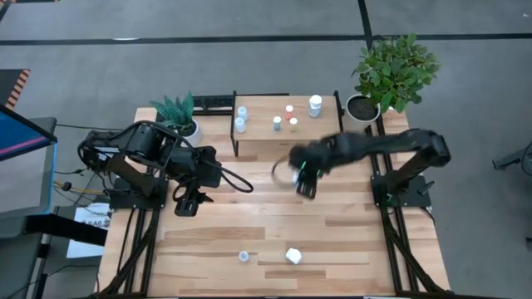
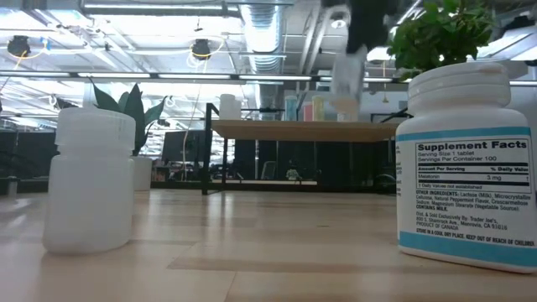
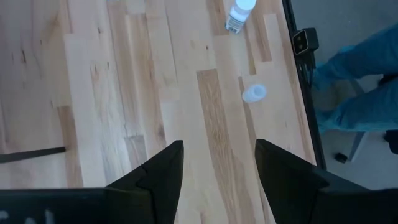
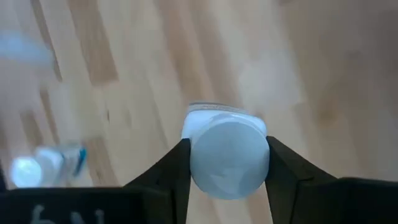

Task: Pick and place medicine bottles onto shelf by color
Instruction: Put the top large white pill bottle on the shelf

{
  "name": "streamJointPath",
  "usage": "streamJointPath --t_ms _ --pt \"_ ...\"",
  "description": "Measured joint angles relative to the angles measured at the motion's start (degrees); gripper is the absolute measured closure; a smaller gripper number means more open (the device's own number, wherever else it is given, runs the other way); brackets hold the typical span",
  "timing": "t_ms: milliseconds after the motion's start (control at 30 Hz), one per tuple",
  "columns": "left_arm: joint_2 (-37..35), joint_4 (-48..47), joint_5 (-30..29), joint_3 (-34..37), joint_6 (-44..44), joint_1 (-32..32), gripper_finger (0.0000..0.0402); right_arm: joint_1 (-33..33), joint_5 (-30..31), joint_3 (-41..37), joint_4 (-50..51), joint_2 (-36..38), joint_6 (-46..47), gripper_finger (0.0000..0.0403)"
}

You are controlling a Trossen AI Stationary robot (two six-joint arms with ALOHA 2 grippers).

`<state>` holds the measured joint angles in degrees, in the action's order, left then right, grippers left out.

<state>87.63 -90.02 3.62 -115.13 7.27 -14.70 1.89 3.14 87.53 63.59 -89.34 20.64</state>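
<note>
High view: the right hand [image 1: 304,178] sits at bench [image 1: 349,241] centre, just in front of the shelf [image 1: 266,137], clenched on a white bottle [image 1: 298,176] that mostly hides under it. The left hand [image 1: 188,202] is at about 9 o'clock from it, well apart, over bare wood. The shelf stands at the bench's 12 o'clock edge and carries two pale blue-capped bottles [image 1: 241,119] at its left end, a greenish-capped one [image 1: 278,123], a red-capped one [image 1: 289,109] and an orange-capped one [image 1: 293,124] mid-shelf, and a chunkier white bottle [image 1: 315,105] toward the right end. Two more lie near the 6 o'clock edge: a small bottle [image 1: 243,257] and a chunky white bottle [image 1: 293,255], a few bottle widths apart. Potted plants [image 1: 177,114] flank the shelf. Low view: a plain white bottle [image 2: 91,180] stands close at left, a labelled supplement bottle [image 2: 466,164] close at right, the shelf [image 2: 306,130] behind between them with blurred bottles on top, and a dark arm coming down above it. Left wrist view: the left hand [image 3: 219,168] is released, fingers [image 3: 163,171] spread over bare bench, with two bottles [image 3: 239,15] farther off near the bench edge. Right wrist view: the right hand [image 4: 225,163] grips a pale-capped bottle [image 4: 227,154] between both fingers [image 4: 175,169]; another bottle [image 4: 50,163] lies on the wood beyond.
</note>
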Motion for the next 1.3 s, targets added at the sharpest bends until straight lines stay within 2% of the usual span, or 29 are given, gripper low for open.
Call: streamJointPath --t_ms 267,533,667,900,1167,1300 --pt "0.00 0.00 -2.12 0.00 -0.20 0.00 0.0217 -15.44 1.84 4.07 3.25 7.17 -0.51 0.0233" --pt "0.00 0.02 -2.97 -0.02 -0.18 0.02 0.0217 -26.85 1.92 4.22 5.35 2.27 -6.59 0.0231" --pt "0.00 0.02 -2.99 -0.02 -0.14 0.02 0.0217 -30.38 1.89 4.21 5.48 -0.58 -8.09 0.0226" --pt "0.00 0.04 -2.99 -0.02 -0.09 0.02 0.0217 -33.68 1.93 4.23 5.25 -0.86 -8.74 0.0223" --pt "0.00 0.11 -2.99 -0.02 0.26 0.02 0.0217 -36.18 1.69 4.23 6.06 -0.81 -12.11 0.0157" --pt "0.00 0.13 -2.98 -0.02 0.56 0.02 0.0217 -37.09 1.47 5.68 6.76 -0.83 -11.44 0.0141"
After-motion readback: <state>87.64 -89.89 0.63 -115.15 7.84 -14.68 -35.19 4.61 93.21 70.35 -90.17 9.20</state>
